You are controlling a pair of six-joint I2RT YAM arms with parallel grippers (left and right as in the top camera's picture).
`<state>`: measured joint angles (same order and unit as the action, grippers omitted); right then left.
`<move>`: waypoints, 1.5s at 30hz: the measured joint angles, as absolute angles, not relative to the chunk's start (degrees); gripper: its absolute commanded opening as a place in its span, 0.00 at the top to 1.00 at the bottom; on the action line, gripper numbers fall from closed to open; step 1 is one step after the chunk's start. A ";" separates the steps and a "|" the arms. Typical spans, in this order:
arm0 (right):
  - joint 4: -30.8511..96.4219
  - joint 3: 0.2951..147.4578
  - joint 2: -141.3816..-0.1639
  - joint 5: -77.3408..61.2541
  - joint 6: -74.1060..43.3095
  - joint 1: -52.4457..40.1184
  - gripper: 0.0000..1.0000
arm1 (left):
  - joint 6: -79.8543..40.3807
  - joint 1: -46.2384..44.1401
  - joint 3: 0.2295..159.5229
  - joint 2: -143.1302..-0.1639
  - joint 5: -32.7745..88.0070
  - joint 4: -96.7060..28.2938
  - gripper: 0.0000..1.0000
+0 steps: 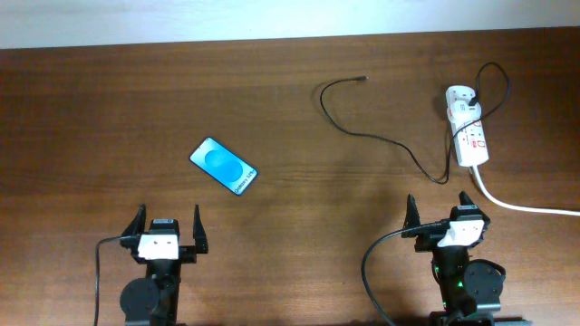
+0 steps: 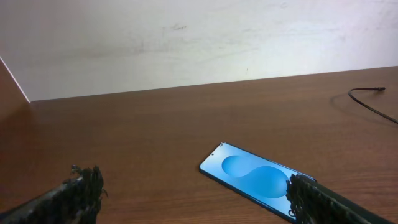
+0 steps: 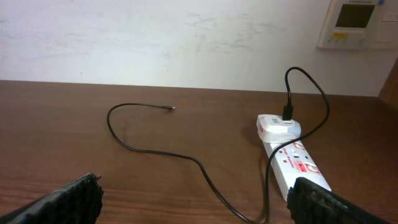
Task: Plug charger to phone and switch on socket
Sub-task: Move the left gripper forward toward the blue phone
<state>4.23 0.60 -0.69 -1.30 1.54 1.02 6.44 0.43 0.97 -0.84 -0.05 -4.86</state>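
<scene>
The phone [image 1: 224, 167] lies flat left of centre, blue screen up; it also shows in the left wrist view [image 2: 256, 180]. The black charger cable [image 1: 376, 138] runs from a white plug adapter [image 1: 459, 97] on the socket strip [image 1: 471, 136] at the right, its connector tip [image 1: 362, 80] lying free at the back. In the right wrist view the cable [image 3: 186, 157], the adapter [image 3: 278, 127] and the strip [image 3: 297, 167] show. My left gripper [image 1: 168, 225] is open and empty, near the front edge, short of the phone. My right gripper [image 1: 439, 206] is open and empty, in front of the strip.
The strip's thick white cord [image 1: 526, 207] runs off the right edge. A pale wall [image 2: 186, 43] stands behind the table, with a wall controller [image 3: 360, 22] at the right.
</scene>
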 measured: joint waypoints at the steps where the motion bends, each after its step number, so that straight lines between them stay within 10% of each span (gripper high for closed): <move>1: 4.23 0.60 -0.69 -1.30 1.50 1.02 0.01 | 6.44 0.43 0.97 -0.84 -0.05 -4.86 0.01; 9: 4.23 0.60 -0.69 -1.30 1.50 0.80 0.01 | -20.67 -0.27 0.93 -3.66 -11.03 -3.81 0.01; 45: 4.23 0.60 -0.69 -1.30 1.52 0.80 0.01 | -22.13 -0.27 0.93 -3.66 -11.42 -3.81 0.01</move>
